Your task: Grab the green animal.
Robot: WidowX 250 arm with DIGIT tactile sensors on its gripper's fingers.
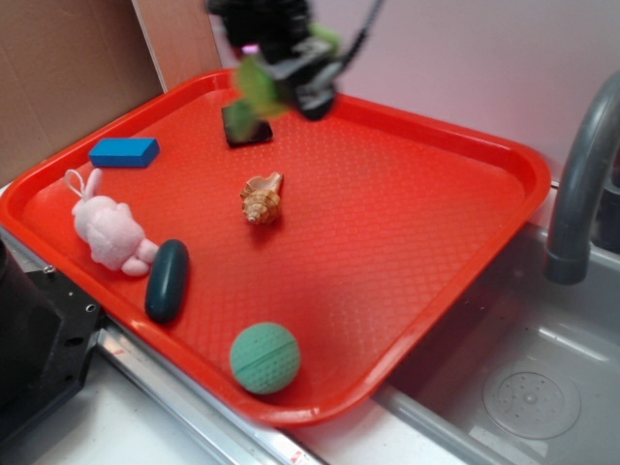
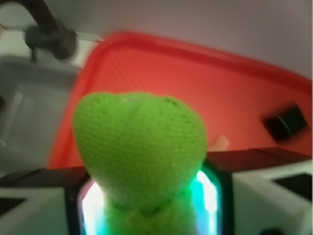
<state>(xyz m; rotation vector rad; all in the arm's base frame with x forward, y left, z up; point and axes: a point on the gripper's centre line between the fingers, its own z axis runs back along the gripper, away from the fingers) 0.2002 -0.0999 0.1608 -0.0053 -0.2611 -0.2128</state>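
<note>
This looks like a toy kitchen set up as a robot test bench. A grey sink [image 1: 528, 387] with a round drain [image 1: 532, 399] and a curved grey faucet [image 1: 581, 184] sits beside a red plastic tray [image 1: 387, 223] holding playthings: a pink plush bunny [image 1: 108, 231], a seashell [image 1: 262, 198], a teal dimpled ball [image 1: 264, 357] and a blue block [image 1: 124, 152]. Brown cardboard [image 1: 68, 68] and a plain pale wall [image 1: 465, 58] close off the back.

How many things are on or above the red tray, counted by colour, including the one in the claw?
Green: 3 (green animal in the claw, teal ball, dark oval)
Blue: 1 (block)
Pink: 1 (bunny)
Tan: 1 (shell)
Black: 1 (square)
Total: 7
</note>
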